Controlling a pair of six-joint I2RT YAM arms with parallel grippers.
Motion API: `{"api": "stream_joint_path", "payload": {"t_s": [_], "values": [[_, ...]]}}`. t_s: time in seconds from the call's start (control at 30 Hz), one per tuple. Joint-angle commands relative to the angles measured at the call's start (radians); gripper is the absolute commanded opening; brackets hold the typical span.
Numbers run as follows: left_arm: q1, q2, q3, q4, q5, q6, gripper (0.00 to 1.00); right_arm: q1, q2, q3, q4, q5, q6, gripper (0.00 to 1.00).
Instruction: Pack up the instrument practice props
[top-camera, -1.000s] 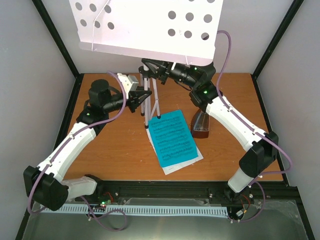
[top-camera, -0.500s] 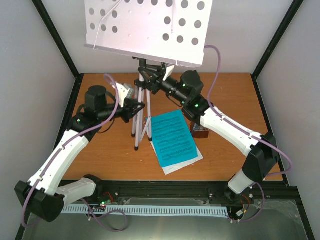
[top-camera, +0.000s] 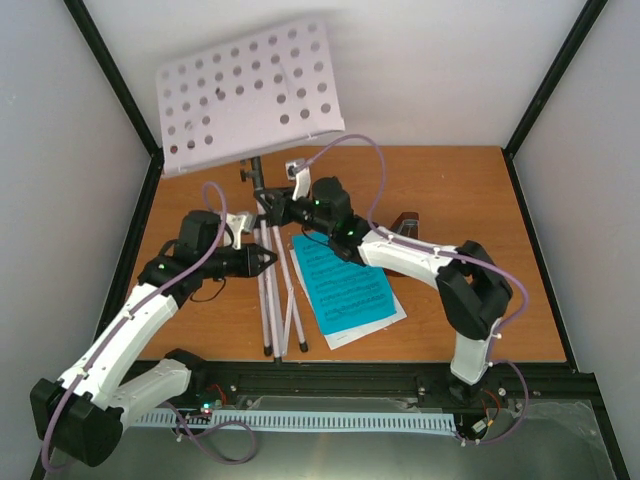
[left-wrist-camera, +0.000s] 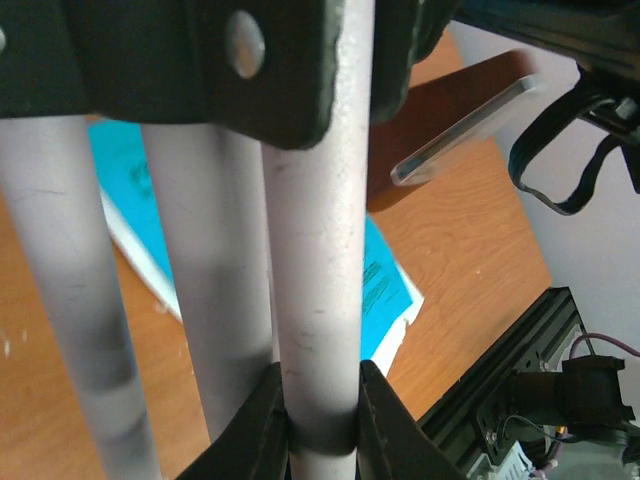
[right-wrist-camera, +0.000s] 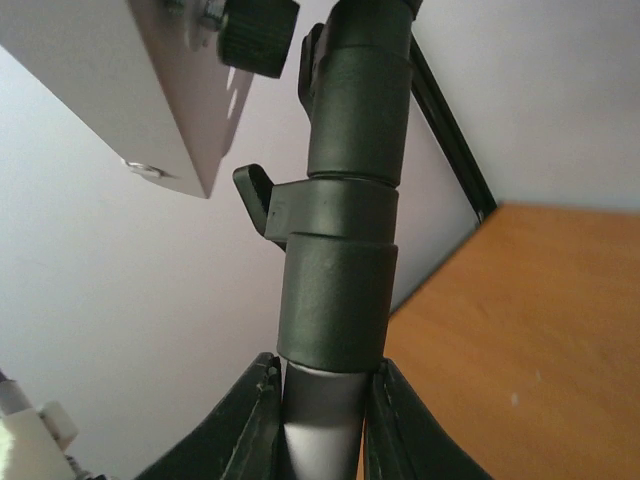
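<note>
From above: a wooden bench (top-camera: 200, 320), orange-brown, with pale walls and black frame posts in the corners. The white stand (top-camera: 250, 95) leans toward the back left. Its hole-punched desk is up high and its thin legs are folded together, pointing at the near edge. The left pincer (top-camera: 268, 260) is clamped on a leg. The right pincer (top-camera: 276, 209) is clamped on the black pole under the desk. The right arm crosses the brown metronome (top-camera: 405, 224) and hides most of it. The blue sheet (top-camera: 345, 290) lies on the white sheet (top-camera: 343, 337), just right of the legs.

Left wrist: the fingers (left-wrist-camera: 385, 435) pinch one scuffed, matte white tube, with two more tubes beside it. Behind are the blue sheet (left-wrist-camera: 385, 290) and the metronome's clear cover (left-wrist-camera: 470, 130).

Right wrist: the fingers (right-wrist-camera: 250, 420) squeeze the grey pole below a smooth black collar (right-wrist-camera: 345, 280). Above it are the desk's flat underside and a ribbed knob (right-wrist-camera: 255, 25).
</note>
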Motion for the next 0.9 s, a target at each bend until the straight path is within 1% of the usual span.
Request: {"api": "stream_joint_path", "payload": {"t_s": [0.0, 0.1, 0.23, 0.33, 0.47, 0.63, 0.87], "values": [[-0.005, -0.076, 0.036, 0.322, 0.003, -0.024, 0.0, 0.014, 0.085, -0.036, -0.008, -0.015, -0.044, 0.03], [-0.005, -0.064, -0.02, 0.361, -0.03, -0.047, 0.0, 0.013, 0.133, -0.023, -0.015, -0.019, -0.022, 0.03], [-0.005, -0.058, -0.131, 0.425, -0.09, -0.081, 0.0, 0.014, 0.212, 0.014, -0.052, -0.011, -0.008, 0.03], [-0.005, -0.054, -0.181, 0.482, -0.123, -0.094, 0.0, 0.014, 0.258, 0.024, -0.05, -0.006, 0.004, 0.03], [-0.005, -0.025, -0.217, 0.511, -0.146, -0.092, 0.0, 0.013, 0.315, 0.054, -0.049, -0.005, 0.007, 0.03], [-0.005, 0.036, -0.246, 0.532, -0.193, -0.076, 0.0, 0.01, 0.382, 0.132, -0.116, 0.023, -0.012, 0.03], [-0.005, 0.096, -0.267, 0.57, -0.215, -0.065, 0.0, -0.004, 0.455, 0.174, -0.105, 0.023, 0.027, 0.03]]}}
